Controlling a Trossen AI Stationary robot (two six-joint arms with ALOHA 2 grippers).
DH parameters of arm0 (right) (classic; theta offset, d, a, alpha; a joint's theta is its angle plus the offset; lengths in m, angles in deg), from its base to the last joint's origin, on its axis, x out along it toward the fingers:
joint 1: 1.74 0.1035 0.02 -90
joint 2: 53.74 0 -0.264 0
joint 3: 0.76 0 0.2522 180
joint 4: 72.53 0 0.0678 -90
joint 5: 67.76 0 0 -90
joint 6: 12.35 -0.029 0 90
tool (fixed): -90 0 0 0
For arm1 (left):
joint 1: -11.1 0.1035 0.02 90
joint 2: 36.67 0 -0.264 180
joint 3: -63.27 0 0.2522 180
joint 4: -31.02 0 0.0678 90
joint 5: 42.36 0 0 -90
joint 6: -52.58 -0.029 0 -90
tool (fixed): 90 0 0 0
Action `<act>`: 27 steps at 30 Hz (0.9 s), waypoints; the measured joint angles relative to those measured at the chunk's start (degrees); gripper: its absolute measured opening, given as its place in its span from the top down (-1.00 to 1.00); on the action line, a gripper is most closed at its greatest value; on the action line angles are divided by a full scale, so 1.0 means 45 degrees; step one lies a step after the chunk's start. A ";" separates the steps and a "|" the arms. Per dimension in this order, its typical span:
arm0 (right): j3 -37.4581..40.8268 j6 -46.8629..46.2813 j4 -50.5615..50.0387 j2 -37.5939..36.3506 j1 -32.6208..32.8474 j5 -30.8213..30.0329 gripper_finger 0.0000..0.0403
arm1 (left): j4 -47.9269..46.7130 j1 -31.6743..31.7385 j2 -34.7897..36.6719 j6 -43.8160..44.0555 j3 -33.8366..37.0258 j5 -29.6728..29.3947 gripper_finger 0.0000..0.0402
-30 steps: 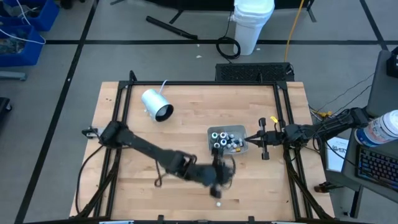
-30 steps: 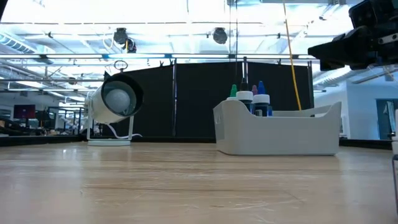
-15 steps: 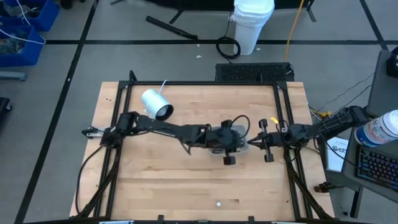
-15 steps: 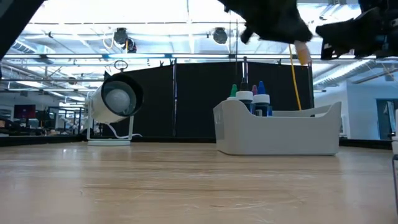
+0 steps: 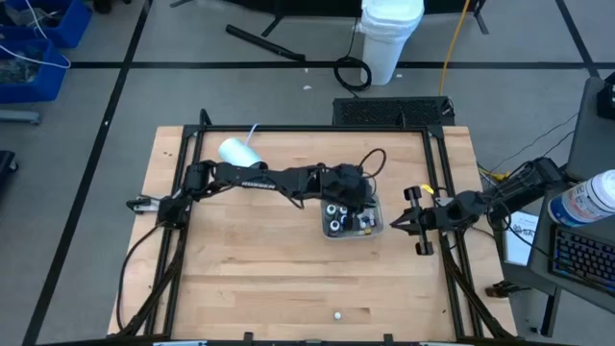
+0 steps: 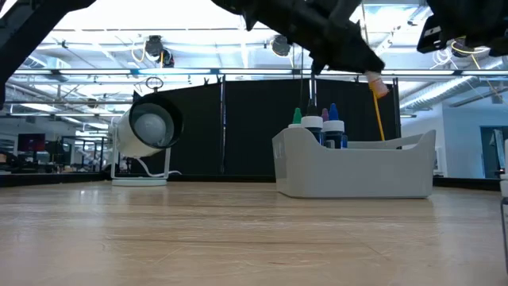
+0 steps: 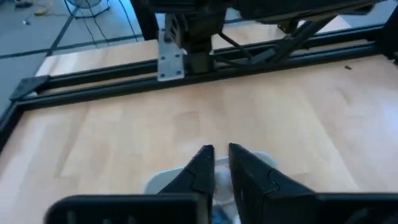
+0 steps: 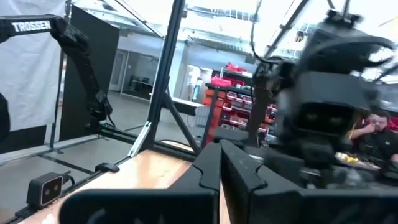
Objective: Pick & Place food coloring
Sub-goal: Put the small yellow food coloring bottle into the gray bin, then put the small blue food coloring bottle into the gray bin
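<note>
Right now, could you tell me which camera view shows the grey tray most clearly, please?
The low view: the grey tray shows its whole side wall, with bottle tops above the rim. In the high view the left arm covers part of the tray. The left wrist view catches a pale sliver; the right wrist view shows none.

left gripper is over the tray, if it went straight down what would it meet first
Probably the food coloring bottles standing in the grey tray: the left gripper, holding a small orange bottle, hangs above them. Which bottle exactly is unclear.
</note>
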 joint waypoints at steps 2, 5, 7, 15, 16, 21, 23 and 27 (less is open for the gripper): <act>0.0000 0.0096 0.0059 0.0000 0.0090 -0.0003 1.00 | 0.0163 0.0138 -0.0095 -0.0296 -0.0020 0.0109 0.84; 0.0000 0.0402 0.0058 0.0005 0.0146 -0.0010 1.00 | 0.0374 0.0323 -0.0180 -0.0532 -0.0019 0.0586 0.88; 0.0000 0.0531 0.0049 0.0005 0.0146 -0.0019 1.00 | 0.0755 0.0440 -0.0312 -0.0662 -0.0024 0.0828 0.96; 0.0000 0.0602 -0.0370 0.0018 0.0146 -0.0046 1.00 | 0.0630 0.0733 -0.0699 -0.1137 -0.0005 0.0775 0.98; 0.0000 0.0596 -0.0484 0.0024 0.0146 -0.0052 1.00 | 0.0705 0.0710 -0.0676 -0.1239 -0.0009 0.0789 0.98; 0.0000 0.0578 -0.0570 0.0034 0.0146 -0.0063 1.00 | 0.0619 0.0387 -0.0472 -0.1457 -0.0018 0.0605 0.86; 0.0000 0.0578 -0.0606 0.0029 0.0146 -0.0063 1.00 | -0.0207 0.0025 -0.0049 -0.1507 -0.0005 0.0847 0.79; 0.0000 0.0368 -0.0863 0.0029 0.0146 -0.0061 1.00 | -0.1992 -0.1396 0.0982 -0.1509 -0.0041 0.1380 0.69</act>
